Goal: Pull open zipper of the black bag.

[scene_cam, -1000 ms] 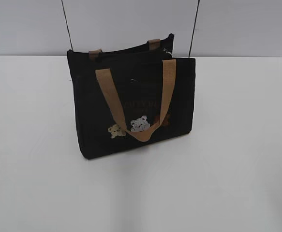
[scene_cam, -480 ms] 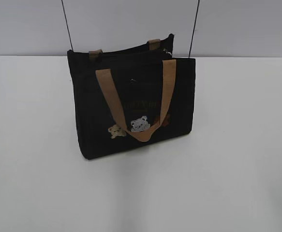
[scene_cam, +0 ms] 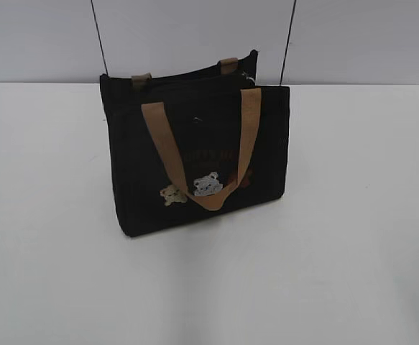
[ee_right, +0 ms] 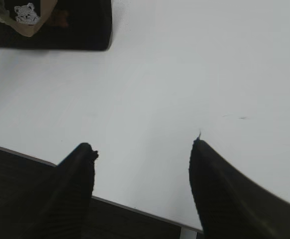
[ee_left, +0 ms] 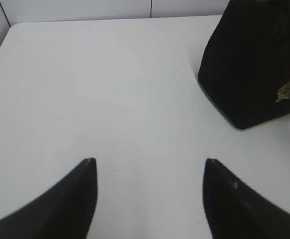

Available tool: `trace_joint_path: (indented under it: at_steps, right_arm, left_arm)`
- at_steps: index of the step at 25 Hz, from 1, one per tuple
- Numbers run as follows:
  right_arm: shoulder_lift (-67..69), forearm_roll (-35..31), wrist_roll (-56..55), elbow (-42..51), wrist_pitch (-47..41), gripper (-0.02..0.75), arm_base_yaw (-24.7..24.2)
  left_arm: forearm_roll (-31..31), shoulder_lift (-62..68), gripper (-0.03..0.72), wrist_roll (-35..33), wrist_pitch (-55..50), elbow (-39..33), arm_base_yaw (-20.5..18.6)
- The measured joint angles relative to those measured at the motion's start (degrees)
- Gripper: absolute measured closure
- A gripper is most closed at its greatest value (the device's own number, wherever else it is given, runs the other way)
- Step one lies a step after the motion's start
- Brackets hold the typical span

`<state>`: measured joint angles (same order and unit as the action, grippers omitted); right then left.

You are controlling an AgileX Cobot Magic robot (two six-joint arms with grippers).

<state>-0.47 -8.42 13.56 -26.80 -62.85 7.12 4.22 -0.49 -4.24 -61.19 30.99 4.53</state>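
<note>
The black bag (scene_cam: 195, 136) stands upright on the white table, with a tan handle (scene_cam: 249, 129) hanging down its front over the small bear patches (scene_cam: 208, 185). The zipper (scene_cam: 187, 79) runs as a dark line along the bag's top, and a small pale glint shows near its right end (scene_cam: 247, 76). Neither gripper appears in the exterior view. My left gripper (ee_left: 149, 160) is open over bare table, with the black bag (ee_left: 244, 64) ahead to its right. My right gripper (ee_right: 142, 143) is open near the table's front edge, the black bag (ee_right: 85, 25) far off to its upper left.
The white table (scene_cam: 353, 215) stretches around the bag on all sides. Its front edge (ee_right: 135, 209) passes under the right gripper, with dark space below. A grey wall and two thin black cables (scene_cam: 99, 36) rise behind the bag.
</note>
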Motion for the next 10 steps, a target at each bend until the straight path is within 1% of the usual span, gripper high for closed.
trace_joint_path:
  at_steps: [3,7,10]
  right_arm:
    - [0.0,-0.4,0.0,0.0,0.0,0.276,-0.5]
    - [0.0,-0.4,0.0,0.0,0.0,0.276,-4.0]
    - [0.0,-0.4,0.0,0.0,0.0,0.276,-4.9]
  left_arm:
    - [0.0,0.0,0.197,0.0,0.0,0.0,0.0]
    - [0.0,0.0,0.199,0.0,0.0,0.0,0.0]
    - [0.0,0.0,0.2,0.0,0.0,0.0,0.0]
